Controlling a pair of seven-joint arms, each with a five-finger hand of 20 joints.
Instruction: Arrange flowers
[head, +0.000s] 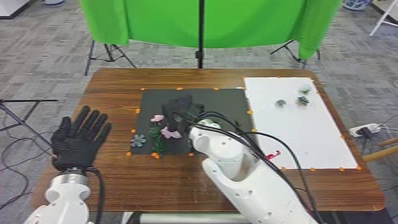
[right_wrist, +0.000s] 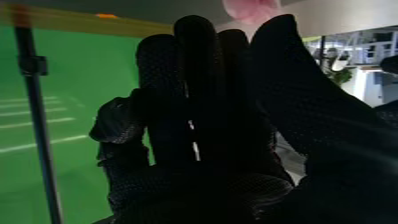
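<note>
While the left hand (head: 78, 142) is spread over the counter (head: 133, 187) at left, right hand (head: 179, 106) above the black mat (head: 229, 100), fingers mostly straight and close together, pink flowers (head: 171, 133) just beside it, blue-grey flower (head: 139, 140) at the mat's left edge.

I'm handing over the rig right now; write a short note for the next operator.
Left hand: open, at the table's left side.
Right hand: fingers mostly straight, at the black mat by the pink flowers.
Black mat: also a blue-grey flower, near left corner.
White mat: small plants toward its far end.
Done: some flowers lie on the black mat; final layout unclear.
Left: probably placing the small plants; confirm the target first.
</note>
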